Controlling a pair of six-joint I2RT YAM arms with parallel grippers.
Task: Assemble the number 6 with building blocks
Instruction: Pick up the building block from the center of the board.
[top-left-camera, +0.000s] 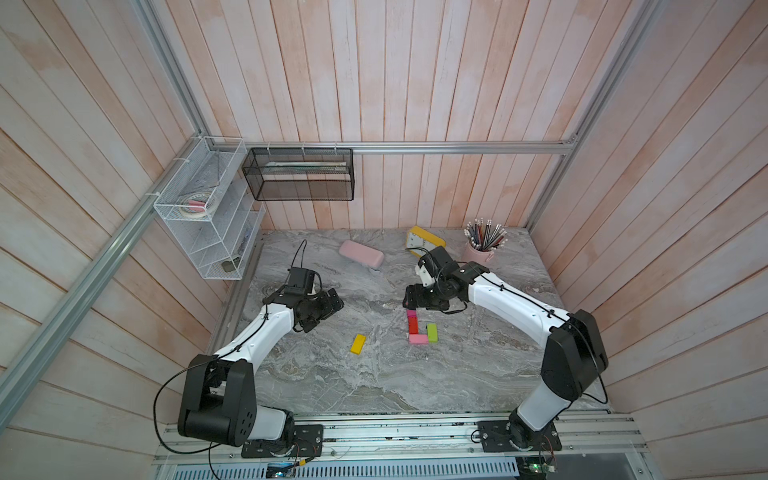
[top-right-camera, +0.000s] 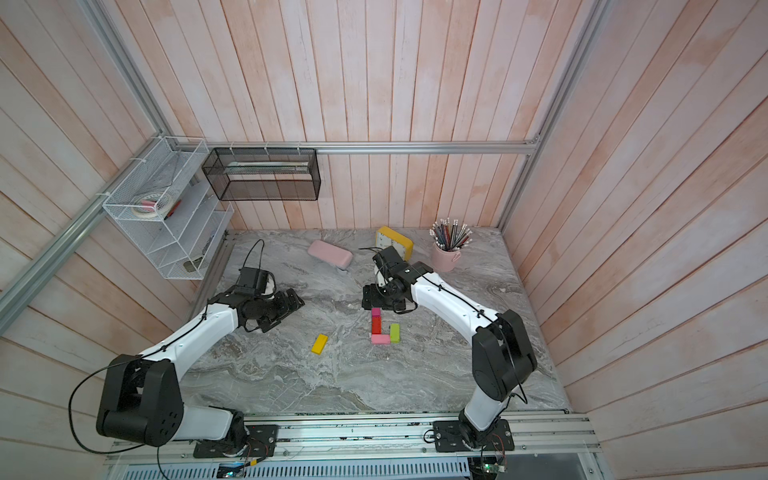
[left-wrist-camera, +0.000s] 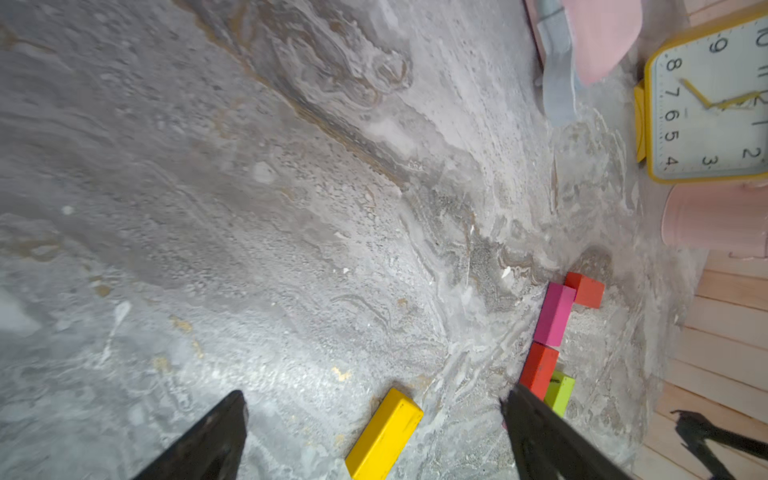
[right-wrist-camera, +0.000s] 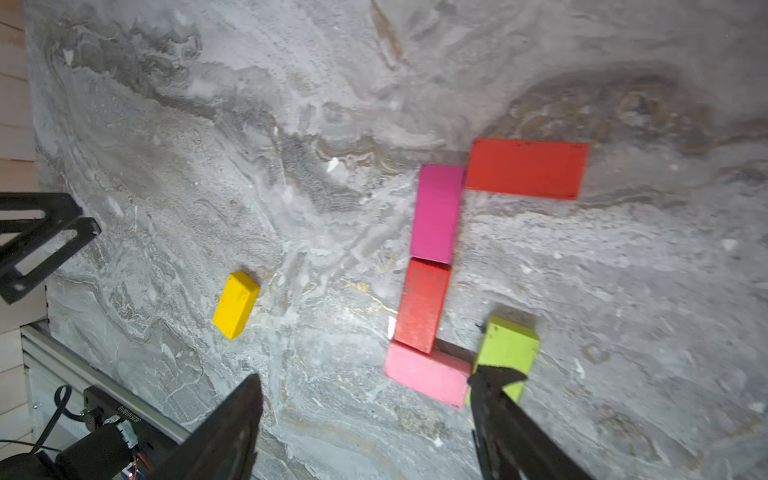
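Observation:
Five building blocks lie joined on the marble table: a red one (right-wrist-camera: 527, 168) lying across, a magenta (right-wrist-camera: 436, 212) and a second red (right-wrist-camera: 422, 305) in a column, a light pink (right-wrist-camera: 428, 374) at its foot and a lime green (right-wrist-camera: 508, 347) beside that. The yellow block (right-wrist-camera: 235, 304) (top-left-camera: 358, 344) lies apart to the left. My right gripper (right-wrist-camera: 365, 378) (top-left-camera: 422, 303) hovers open and empty above the column's far end, hiding the crosswise red block in both top views. Left of the blocks, my left gripper (left-wrist-camera: 374, 397) (top-left-camera: 328, 311) is open, with the yellow block (left-wrist-camera: 384, 436) in front of its jaws.
At the back of the table lie a rounded pink case (top-left-camera: 360, 254), a yellow clock (top-left-camera: 424, 239) and a pink cup of pencils (top-left-camera: 480, 249). A white wire rack (top-left-camera: 208, 232) and a black mesh basket (top-left-camera: 299, 174) hang on the left and back walls.

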